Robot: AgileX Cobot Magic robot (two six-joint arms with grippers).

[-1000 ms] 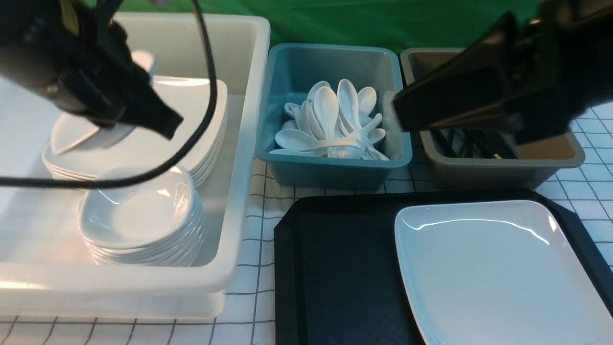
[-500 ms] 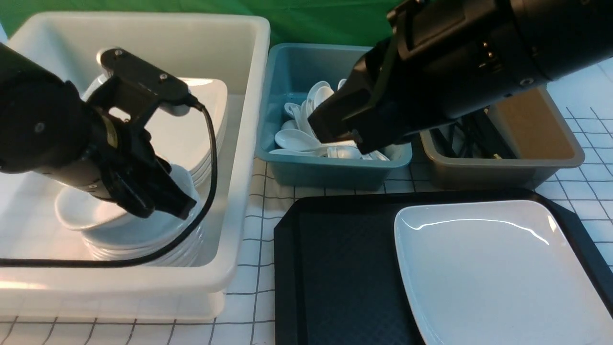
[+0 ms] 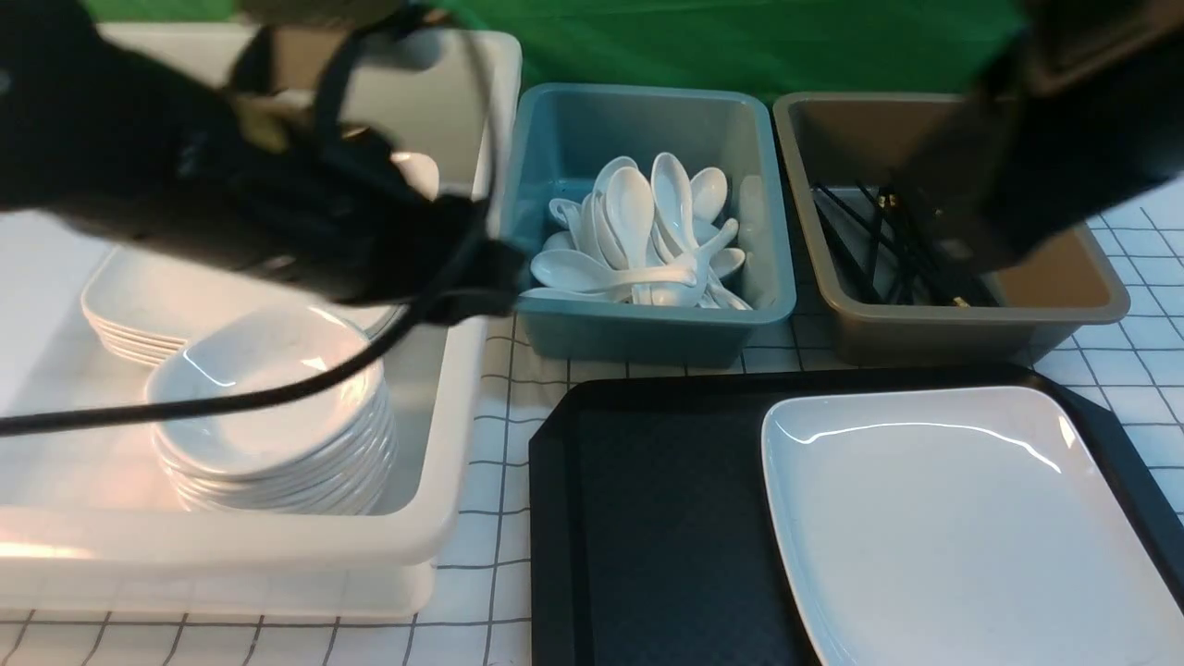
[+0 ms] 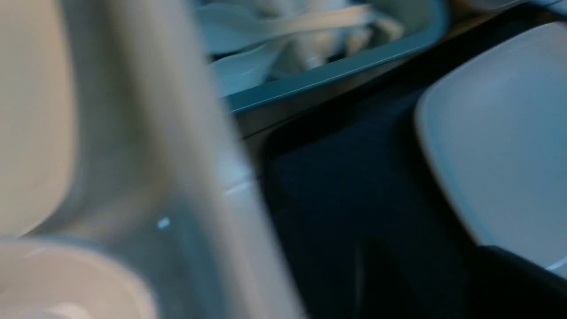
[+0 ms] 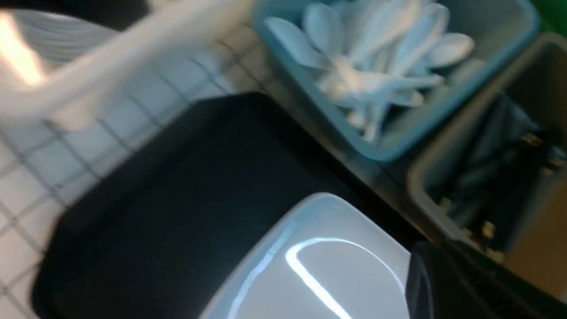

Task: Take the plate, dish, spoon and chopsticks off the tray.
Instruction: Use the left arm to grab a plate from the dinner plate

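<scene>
The large white plate (image 3: 962, 518) lies on the right side of the black tray (image 3: 647, 518); it also shows in the left wrist view (image 4: 500, 133) and the right wrist view (image 5: 319, 274). No spoon, chopsticks or small dish lie on the tray. White spoons (image 3: 647, 240) are piled in the teal bin, and black chopsticks (image 3: 879, 250) lie in the brown bin. My left gripper (image 3: 481, 282) is a blur over the white bin's right wall. My right gripper (image 3: 939, 227) is a blur above the brown bin. Neither gripper's jaws show clearly.
The white bin (image 3: 462, 444) at the left holds a stack of small dishes (image 3: 268, 407) and a stack of large plates (image 3: 139, 314). The teal bin (image 3: 647, 324) and brown bin (image 3: 971, 324) stand behind the tray. A black cable (image 3: 231, 398) crosses over the dishes.
My left arm left a small dish on the dish stack and swung right toward the bin wall. My right arm pulled back from over the spoon bin to above the brown bin.
</scene>
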